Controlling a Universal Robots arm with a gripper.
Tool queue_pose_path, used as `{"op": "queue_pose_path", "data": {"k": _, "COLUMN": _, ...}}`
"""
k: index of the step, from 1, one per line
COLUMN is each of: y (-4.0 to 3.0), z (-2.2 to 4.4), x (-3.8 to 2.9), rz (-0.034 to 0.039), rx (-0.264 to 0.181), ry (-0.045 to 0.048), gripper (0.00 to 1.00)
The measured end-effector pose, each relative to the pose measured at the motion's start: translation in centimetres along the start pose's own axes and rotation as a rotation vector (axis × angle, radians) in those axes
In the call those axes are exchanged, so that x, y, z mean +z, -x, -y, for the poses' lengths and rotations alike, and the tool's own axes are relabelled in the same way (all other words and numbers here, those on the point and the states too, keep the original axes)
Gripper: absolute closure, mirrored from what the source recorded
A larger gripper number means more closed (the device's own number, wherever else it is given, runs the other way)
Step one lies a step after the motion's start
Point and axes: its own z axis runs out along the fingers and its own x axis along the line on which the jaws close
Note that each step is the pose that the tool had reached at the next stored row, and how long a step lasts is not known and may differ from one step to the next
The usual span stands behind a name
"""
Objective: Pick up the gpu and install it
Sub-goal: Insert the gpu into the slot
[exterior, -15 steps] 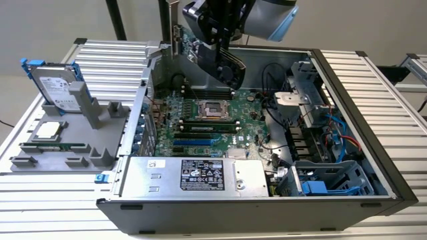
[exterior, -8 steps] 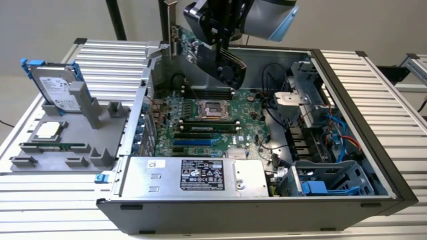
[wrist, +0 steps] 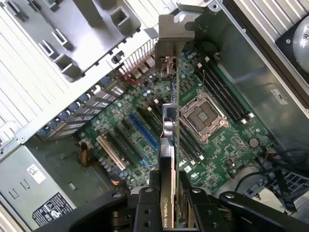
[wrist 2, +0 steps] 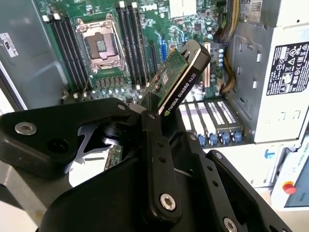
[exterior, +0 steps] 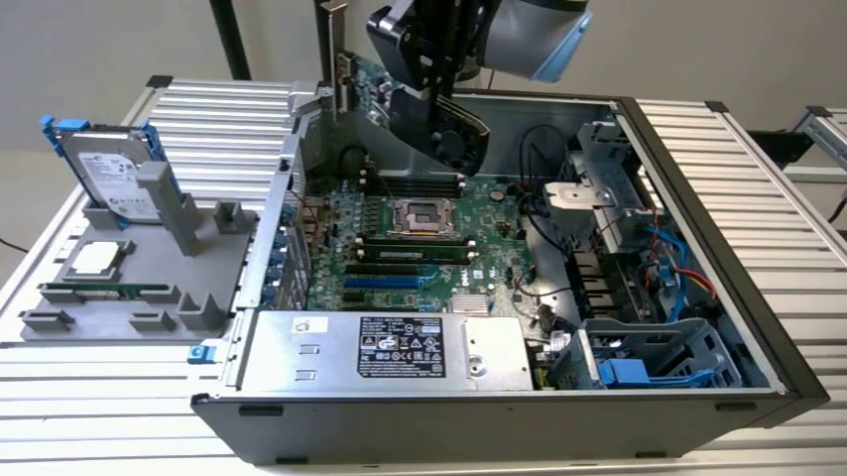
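Note:
The gpu (exterior: pixel 450 137), a green card with a black cooler and a silver end bracket, hangs tilted above the open computer case (exterior: pixel 741 327), over the motherboard (exterior: pixel 423 238). My gripper (exterior: pixel 426 94) is shut on it from above. In the second wrist view the black fingers (wrist 2: pixel 153 140) clamp the gpu (wrist 2: pixel 179 79) at its cooler end. In the first wrist view the gpu (wrist: pixel 169 123) shows edge-on, its bracket (wrist: pixel 169 34) toward the case's rear wall, held in my gripper (wrist: pixel 168 205). It is above the board, apart from the blue slot (wrist: pixel 143 130).
A grey tray (exterior: pixel 79 327) at the exterior view's left holds a hard drive (exterior: pixel 113 174), a processor (exterior: pixel 93 260) and a memory stick (exterior: pixel 106 293). The case also holds the power supply (exterior: pixel 384 347), a drive cage (exterior: pixel 649 357) and loose cables (exterior: pixel 543 213).

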Motion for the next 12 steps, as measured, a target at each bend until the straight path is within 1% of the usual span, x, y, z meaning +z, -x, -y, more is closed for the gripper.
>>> {"op": "queue_pose_path", "data": {"k": 12, "y": 0.00, "z": 0.00, "x": 0.00, "rz": -0.0031, "rx": -0.064, "ry": 0.0011, "gripper": 1.00}}
